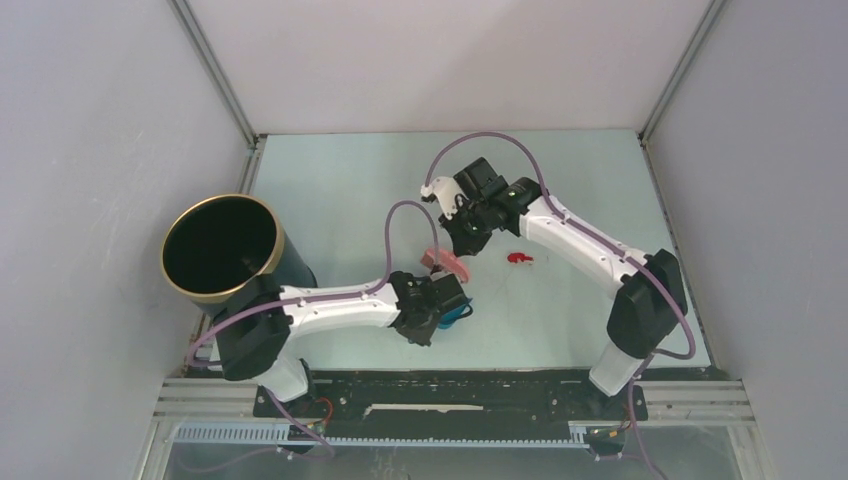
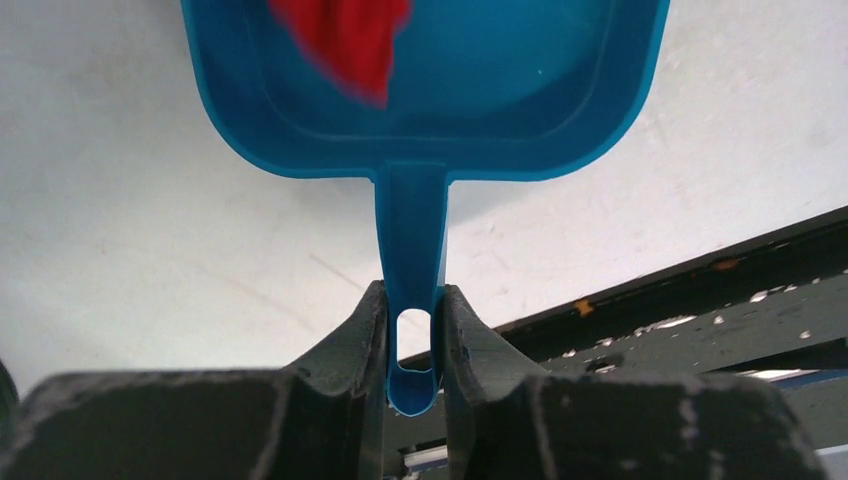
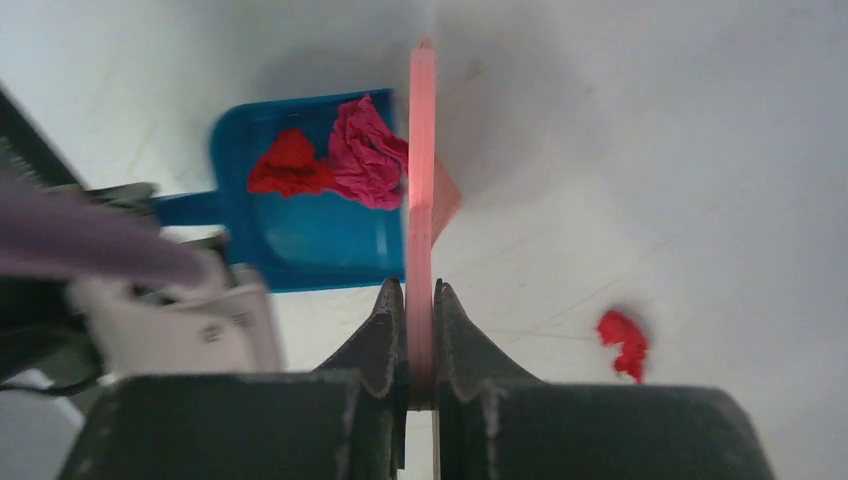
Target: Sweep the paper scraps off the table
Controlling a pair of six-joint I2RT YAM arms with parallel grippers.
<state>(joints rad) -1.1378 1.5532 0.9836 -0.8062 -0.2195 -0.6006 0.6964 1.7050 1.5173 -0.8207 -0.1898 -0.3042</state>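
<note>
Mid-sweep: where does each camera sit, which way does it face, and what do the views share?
Top external: above and behind the bases, looking down on the table; the left arm and right arm show.
Left wrist: on its arm, looking along the left gripper, shut on the dustpan handle.
Right wrist: on its arm, looking down past the right gripper, shut on the brush.
Shared: right wrist and top show the loose red scrap; both wrists show the dustpan.
</note>
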